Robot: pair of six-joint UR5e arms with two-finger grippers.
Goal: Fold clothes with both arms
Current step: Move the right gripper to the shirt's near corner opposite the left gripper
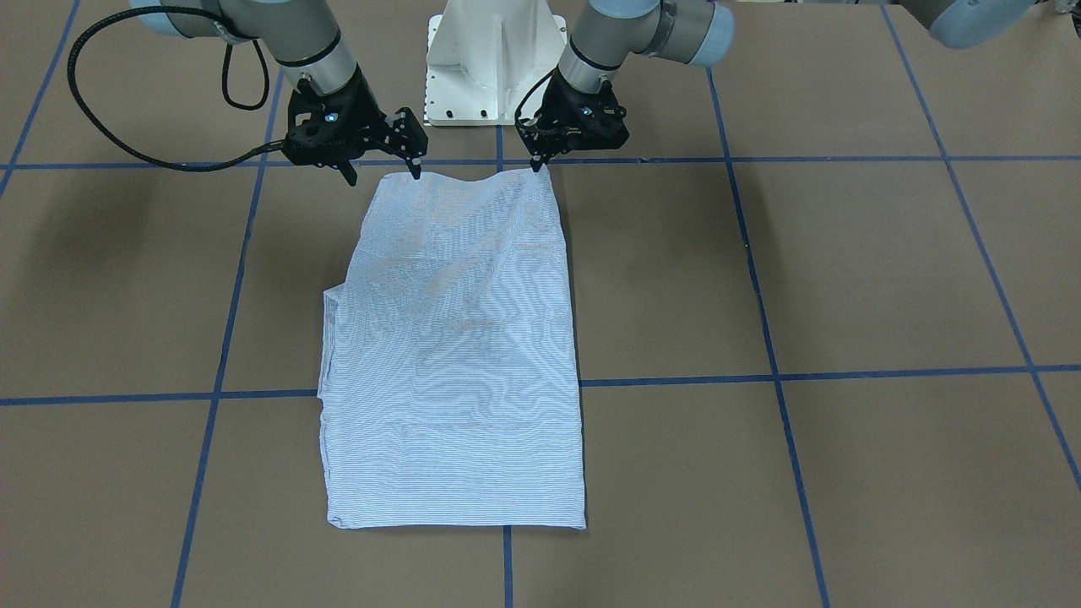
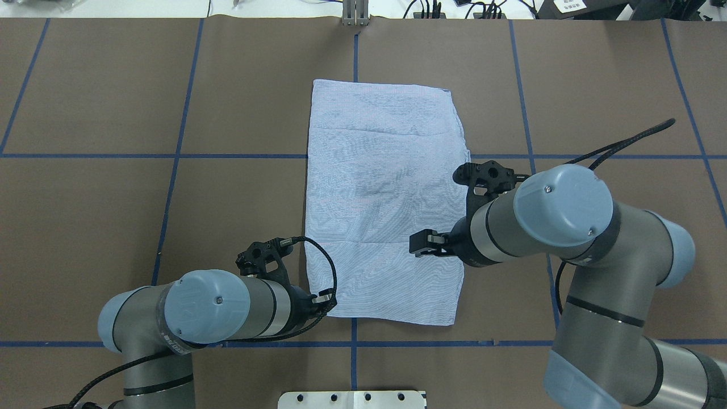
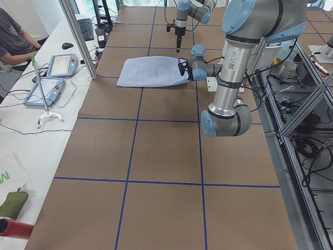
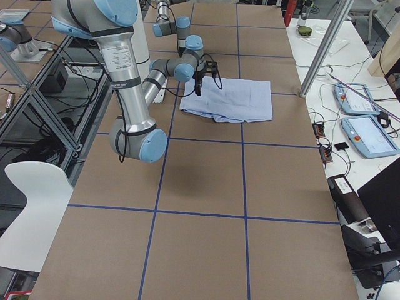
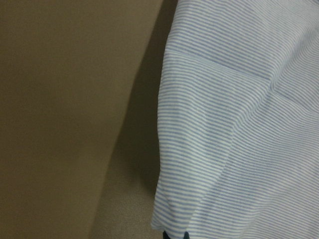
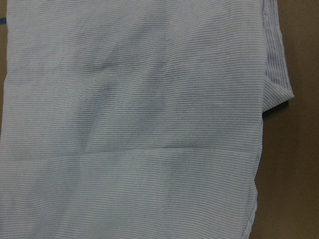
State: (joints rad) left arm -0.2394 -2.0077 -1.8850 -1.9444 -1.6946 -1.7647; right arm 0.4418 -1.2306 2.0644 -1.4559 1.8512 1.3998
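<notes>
The blue-and-white striped shirt lies folded into a long rectangle on the brown table, also seen from overhead. No buttons, collar or pocket show. My left gripper is low at the shirt's near corner on my left, its fingers closed to a point on the cloth edge; from overhead it is at that corner. The left wrist view shows this corner close up. My right gripper is open, its fingertips well above the shirt. The right wrist view looks down on the shirt.
The white pedestal base stands just behind both grippers. Blue tape lines grid the brown table. On the operators' side are tablets, an aluminium post and a seated person.
</notes>
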